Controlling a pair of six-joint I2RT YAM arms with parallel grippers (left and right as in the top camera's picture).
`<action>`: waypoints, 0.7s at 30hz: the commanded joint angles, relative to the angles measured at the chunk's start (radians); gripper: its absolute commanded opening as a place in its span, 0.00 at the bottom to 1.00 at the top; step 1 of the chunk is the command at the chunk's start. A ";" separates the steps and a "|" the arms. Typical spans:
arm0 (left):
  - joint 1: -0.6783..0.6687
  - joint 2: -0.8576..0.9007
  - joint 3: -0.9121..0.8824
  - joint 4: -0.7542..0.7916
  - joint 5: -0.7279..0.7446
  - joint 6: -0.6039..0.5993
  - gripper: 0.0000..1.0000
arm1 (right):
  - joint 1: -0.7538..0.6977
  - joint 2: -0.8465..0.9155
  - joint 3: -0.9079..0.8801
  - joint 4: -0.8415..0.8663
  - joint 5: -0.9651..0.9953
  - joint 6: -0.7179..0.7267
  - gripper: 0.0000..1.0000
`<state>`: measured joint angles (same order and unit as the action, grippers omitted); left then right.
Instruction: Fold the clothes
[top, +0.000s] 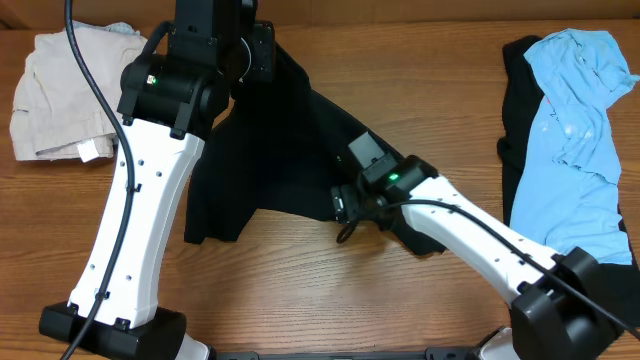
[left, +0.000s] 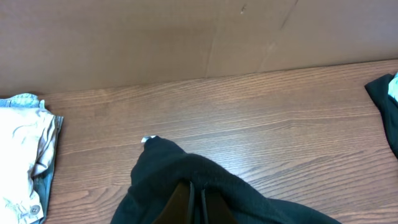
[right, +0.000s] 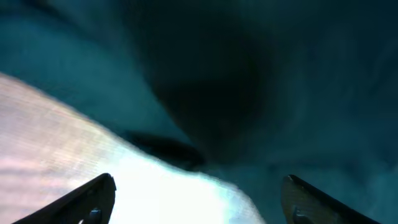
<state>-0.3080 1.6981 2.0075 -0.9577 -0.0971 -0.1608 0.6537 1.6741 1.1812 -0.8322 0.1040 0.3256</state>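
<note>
Down at the left gripper (left: 196, 198), the fingers are clamped shut on a bunched-up fold of the big black garment (top: 290, 150), and the cloth humps up around them. A little white label (left: 148, 139) pokes out at about 11 o'clock from the grip in the wrist view. Overhead you can't really see that gripper itself; it's tucked under the arm at the garment's 12 o'clock end, near the table's far edge.

Right gripper (top: 345, 207) is spread wide with nothing pinched, sitting right over the garment's near hem. From there the cloth runs off toward 10 through 1 o'clock, and the bare wood of the table (top: 300, 290) opens up at 6 and 7 o'clock. Its wrist cam is blurry, but you can make out dark fabric ahead and pale wood on one side.

Room-wise, a beige garment (top: 55, 95) sits well apart at 9 o'clock of the black one. The light blue shirt (top: 575, 130) lies on another black piece (top: 515, 100) at 3 o'clock, by the table's right edge. Open wood separates the black garment from both piles.
</note>
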 joint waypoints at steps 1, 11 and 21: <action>-0.006 -0.016 0.023 0.000 0.013 -0.001 0.04 | -0.001 0.064 0.002 0.043 0.171 0.016 0.89; -0.004 -0.016 0.023 -0.018 -0.023 -0.003 0.04 | -0.059 0.056 0.035 -0.047 0.534 0.251 0.32; 0.026 -0.054 0.085 -0.024 -0.030 -0.011 0.04 | -0.218 -0.327 0.248 -0.365 0.327 0.158 0.09</action>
<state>-0.2893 1.6981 2.0239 -0.9798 -0.1070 -0.1612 0.4644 1.4601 1.3640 -1.1637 0.5220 0.5339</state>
